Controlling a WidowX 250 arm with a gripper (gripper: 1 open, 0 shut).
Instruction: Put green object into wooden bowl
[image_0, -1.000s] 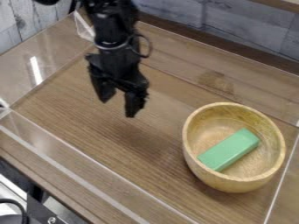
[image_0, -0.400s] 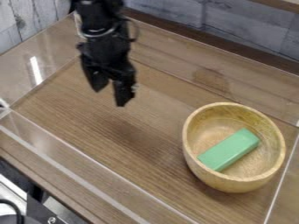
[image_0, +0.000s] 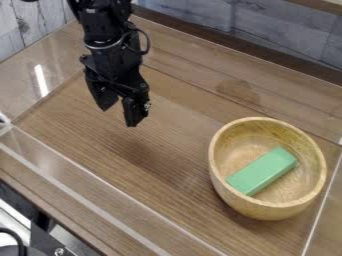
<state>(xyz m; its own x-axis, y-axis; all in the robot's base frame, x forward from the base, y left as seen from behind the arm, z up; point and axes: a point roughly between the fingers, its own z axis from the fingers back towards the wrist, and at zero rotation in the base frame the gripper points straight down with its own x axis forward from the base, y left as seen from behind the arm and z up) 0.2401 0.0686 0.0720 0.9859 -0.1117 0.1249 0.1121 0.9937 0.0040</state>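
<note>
The robot's black gripper (image_0: 116, 103) has drifted up and to the left across the picture since a second ago, leaving more bare wood between itself and the wooden bowl (image_0: 267, 205); nothing else in the scene has shifted. Its fingers hang pointing downward, spread apart and empty, above the wooden tabletop (image_0: 147, 170) and well apart from the bowl at lower right. The green object (image_0: 262, 171), a flat bright bar, lies inside that bowl, resting aslant on the inner slope with one end toward the rim (it touches nothing but the wood, so far as the single view shows). Judged from how things lie, the placement looks complete and the arm has only to stay clear. The remaining risks are modest. A return sweep toward the bowl at this low height could clip the thick rim and slide or tip the bowl, spilling the block back onto the table. The clear panel (image_0: 80, 175) fencing the near edge of the workspace, and the one on the left (image_0: 40, 60), stand not far from the arm; further travel leftward could bring the fingers or wrist against them. The block itself, leaning on a curved surface, might settle lower if the table is jolted, though it would probably stay inside.
</note>
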